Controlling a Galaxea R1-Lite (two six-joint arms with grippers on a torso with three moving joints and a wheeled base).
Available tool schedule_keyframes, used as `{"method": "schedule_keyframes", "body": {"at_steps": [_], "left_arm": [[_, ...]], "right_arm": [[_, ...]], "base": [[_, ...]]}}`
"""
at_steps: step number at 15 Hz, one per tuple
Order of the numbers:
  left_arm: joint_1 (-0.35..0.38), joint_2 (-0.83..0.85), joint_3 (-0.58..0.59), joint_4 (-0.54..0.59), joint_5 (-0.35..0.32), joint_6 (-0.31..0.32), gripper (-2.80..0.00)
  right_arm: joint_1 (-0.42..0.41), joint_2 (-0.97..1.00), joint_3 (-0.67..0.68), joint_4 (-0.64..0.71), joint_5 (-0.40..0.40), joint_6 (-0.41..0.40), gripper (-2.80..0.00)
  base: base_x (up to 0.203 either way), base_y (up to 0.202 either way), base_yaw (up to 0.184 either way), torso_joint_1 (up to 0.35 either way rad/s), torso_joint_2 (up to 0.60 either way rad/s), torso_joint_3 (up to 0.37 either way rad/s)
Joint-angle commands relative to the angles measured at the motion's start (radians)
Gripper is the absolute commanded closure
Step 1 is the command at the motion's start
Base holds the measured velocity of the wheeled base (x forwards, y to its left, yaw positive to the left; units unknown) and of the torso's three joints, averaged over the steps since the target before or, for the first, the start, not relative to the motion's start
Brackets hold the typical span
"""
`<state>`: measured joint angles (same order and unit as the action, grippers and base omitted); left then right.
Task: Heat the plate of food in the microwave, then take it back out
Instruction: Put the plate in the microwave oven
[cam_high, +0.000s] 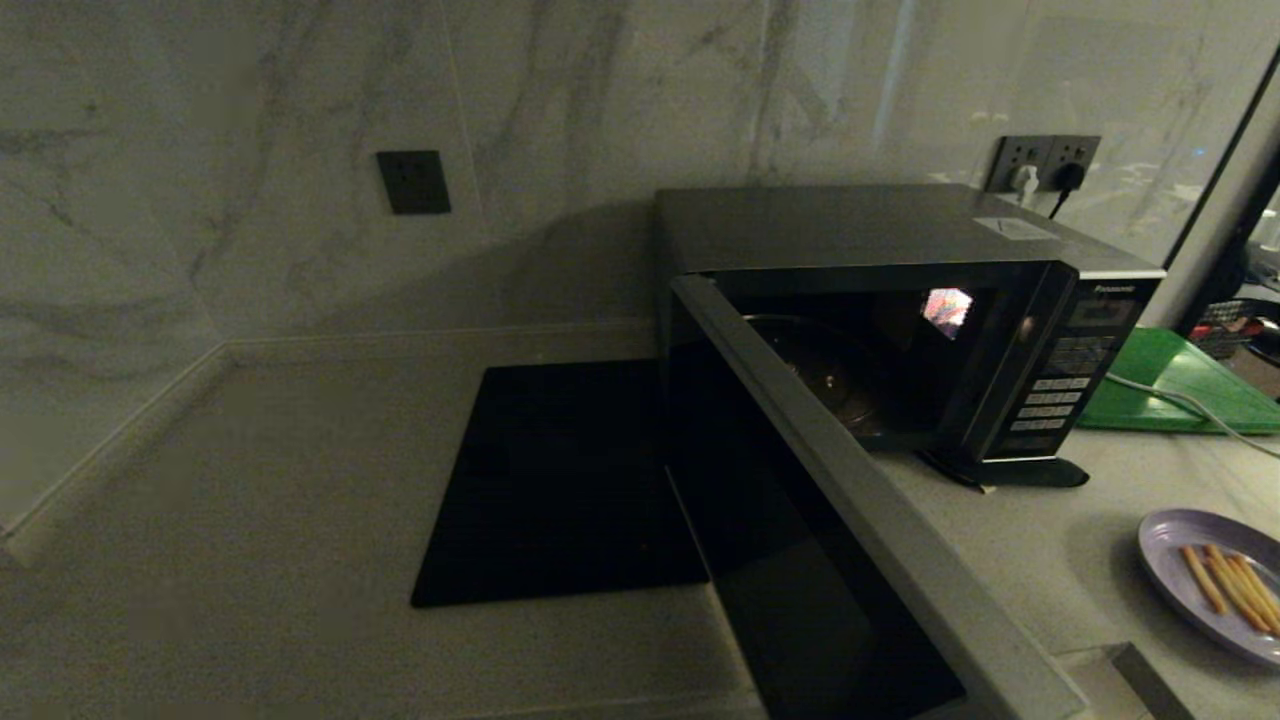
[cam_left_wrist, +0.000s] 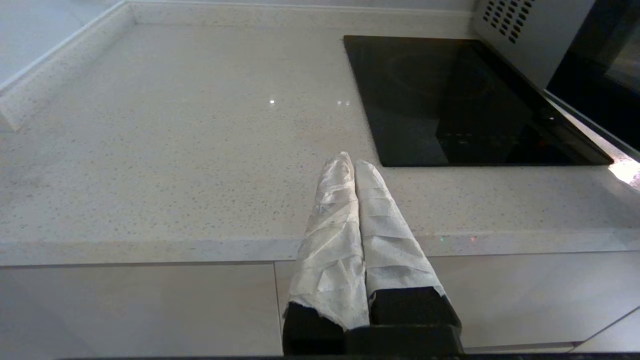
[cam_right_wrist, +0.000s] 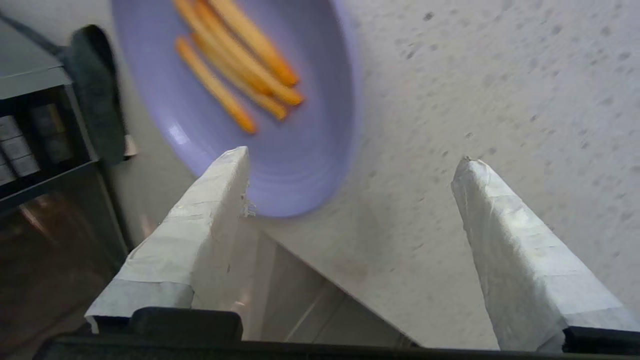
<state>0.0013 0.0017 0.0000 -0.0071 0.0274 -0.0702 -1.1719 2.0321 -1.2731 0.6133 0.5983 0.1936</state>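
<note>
The dark grey microwave stands at the back of the counter with its door swung wide open toward me; the cavity with its glass turntable holds nothing. The lavender plate of food with orange-yellow sticks lies on the counter near the front right edge. My right gripper hovers open just above the counter edge, its tape-wrapped fingers short of the plate of food, one fingertip overlapping its near rim. My left gripper hangs shut and empty over the counter's front edge, left of the microwave's side. Neither gripper shows in the head view.
A flat black glass square is set into the counter left of the microwave. A green board with a white cable across it lies to the microwave's right. Marble walls close the back and left; wall sockets sit behind the microwave.
</note>
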Motion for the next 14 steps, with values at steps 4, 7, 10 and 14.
{"method": "schedule_keyframes", "body": {"at_steps": [4,7,10,14], "left_arm": [[0.0,0.0,0.0,-0.001,0.001,0.0,0.0],[0.0,0.0,0.0,-0.001,0.002,-0.002,0.0],[0.0,0.0,0.0,-0.001,0.002,-0.002,0.0],[0.0,0.0,0.0,-0.001,0.0,0.0,0.0]], "right_arm": [[0.001,0.026,-0.028,0.002,-0.122,-0.069,-2.8],[0.017,0.016,-0.067,0.002,-0.182,-0.092,-2.8],[0.063,0.011,-0.075,-0.047,-0.239,-0.092,-2.8],[0.132,0.008,-0.076,-0.076,-0.302,-0.091,-2.8]], "base": [[0.0,0.0,0.0,0.0,0.0,0.0],[0.0,0.0,0.0,0.0,0.0,0.0],[0.0,0.0,0.0,0.0,0.0,0.0],[0.0,0.0,0.0,0.0,0.0,0.0]]}}
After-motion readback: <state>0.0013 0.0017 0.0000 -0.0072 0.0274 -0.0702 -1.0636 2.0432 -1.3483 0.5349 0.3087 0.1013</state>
